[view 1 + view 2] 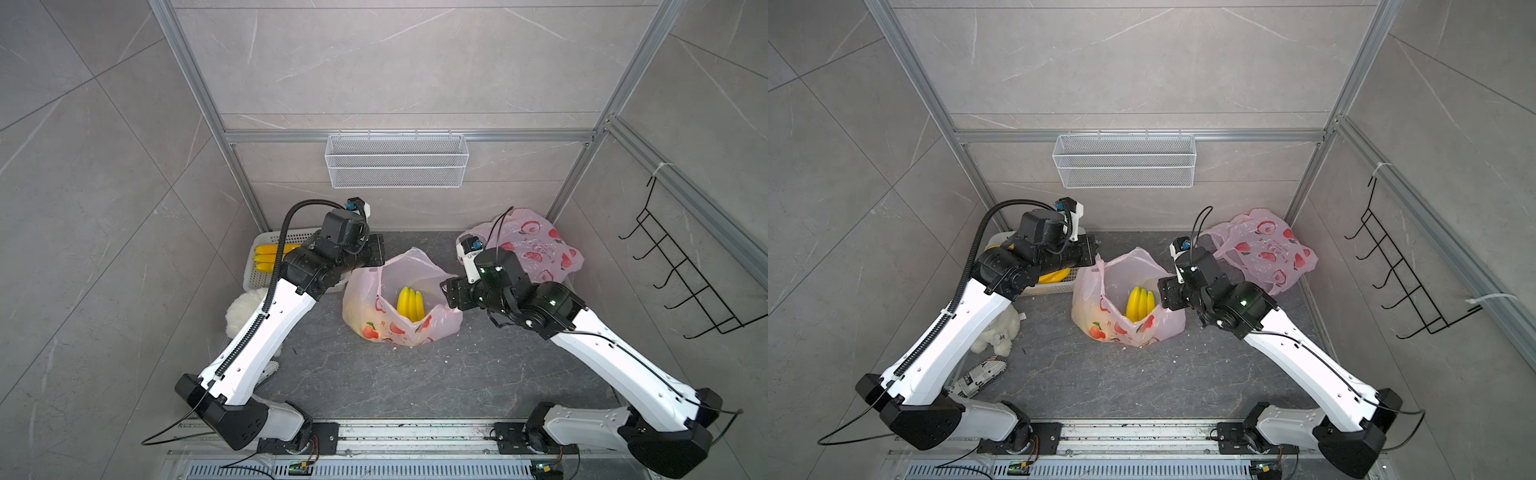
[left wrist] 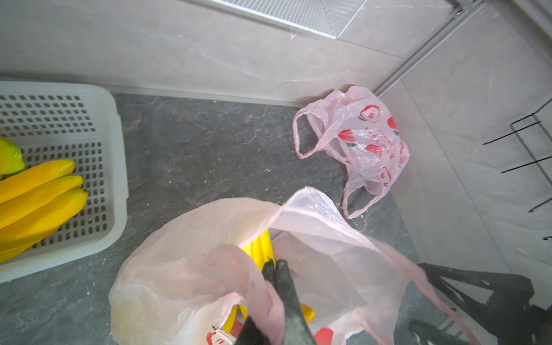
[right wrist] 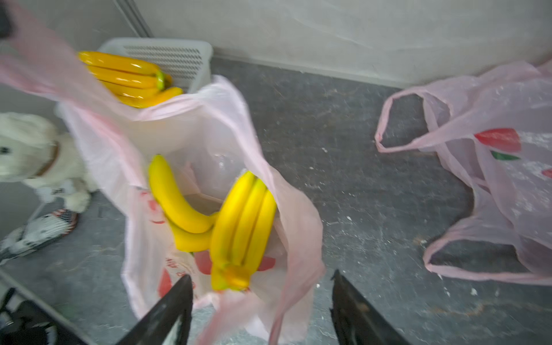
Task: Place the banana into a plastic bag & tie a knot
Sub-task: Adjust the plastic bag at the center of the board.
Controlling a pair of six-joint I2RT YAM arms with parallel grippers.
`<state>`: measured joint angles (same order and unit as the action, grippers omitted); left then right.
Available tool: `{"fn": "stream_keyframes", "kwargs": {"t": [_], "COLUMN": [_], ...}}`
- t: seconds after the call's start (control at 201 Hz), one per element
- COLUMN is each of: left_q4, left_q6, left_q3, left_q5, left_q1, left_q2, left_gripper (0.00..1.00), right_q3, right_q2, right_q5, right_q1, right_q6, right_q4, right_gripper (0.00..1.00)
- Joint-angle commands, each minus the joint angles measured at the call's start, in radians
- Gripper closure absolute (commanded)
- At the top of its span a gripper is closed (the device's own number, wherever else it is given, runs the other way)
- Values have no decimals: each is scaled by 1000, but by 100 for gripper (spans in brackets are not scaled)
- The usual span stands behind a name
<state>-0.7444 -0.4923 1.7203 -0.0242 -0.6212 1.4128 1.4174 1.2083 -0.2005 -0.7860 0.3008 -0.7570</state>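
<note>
Light: bright, even and diffuse in all views; the direction of the source cannot be told. Shadows on the dark table (image 1: 415,374) are faint and soft-edged.

Both top views: sharp from centre to edge. Strong wide-angle perspective; the frame posts (image 1: 195,83) splay outward toward the upper corners.

Left wrist view: far field crisp. The plastic bag (image 2: 185,268), close to the lens, is soft, and its stretched handle is motion-smeared. The left pincer (image 2: 275,265) is slightly out of focus.

Right wrist view: motion blur throughout; the bag rim and plush toy (image 3: 27,146) are smeared. Small specular streaks on the spare bananas (image 3: 119,64).
</note>
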Motion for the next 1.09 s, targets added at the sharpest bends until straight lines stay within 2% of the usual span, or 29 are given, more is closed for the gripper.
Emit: {"fn": "stream_keyframes", "kwargs": {"t": [0.0,0.174,0.289,0.468,0.632,0.741,0.955,1.09], "left_q4": [-41,-62,-61,-56,-47,-33,-20,-8], "left_q6": [-30,-56,-75,-110,-147,-172,-222,-246], "left_q3": [54,78,79,73,45,14,-24,-39], "left_q5": [-2,-17,-4,6,21,31,59,80], "left_q1": [-33,-52,-59,-74,-86,-91,-95,-95], "left_q2": [35,58,61,49,24,0,-34,-49], "left_gripper": [100,100,100,100,100,100,100,100], "right_q3": [14,-2,-61,-109,-148,-153,-154,-157], "right_q2": [-13,-5,-20,51,99,137,183,203], "right_q5": [26,-12,75,175,178,148,131,108], "right_q1": [-72,-100,-108,-128,-129,-130,-128,-130], "right_q6": [-96,-118,-160,-150,-139,-142,-139,-151], "right_q4": [89,157,272,456,634,691,757,769], "right_gripper": [22,20,21,24,29,33,51,58]}}
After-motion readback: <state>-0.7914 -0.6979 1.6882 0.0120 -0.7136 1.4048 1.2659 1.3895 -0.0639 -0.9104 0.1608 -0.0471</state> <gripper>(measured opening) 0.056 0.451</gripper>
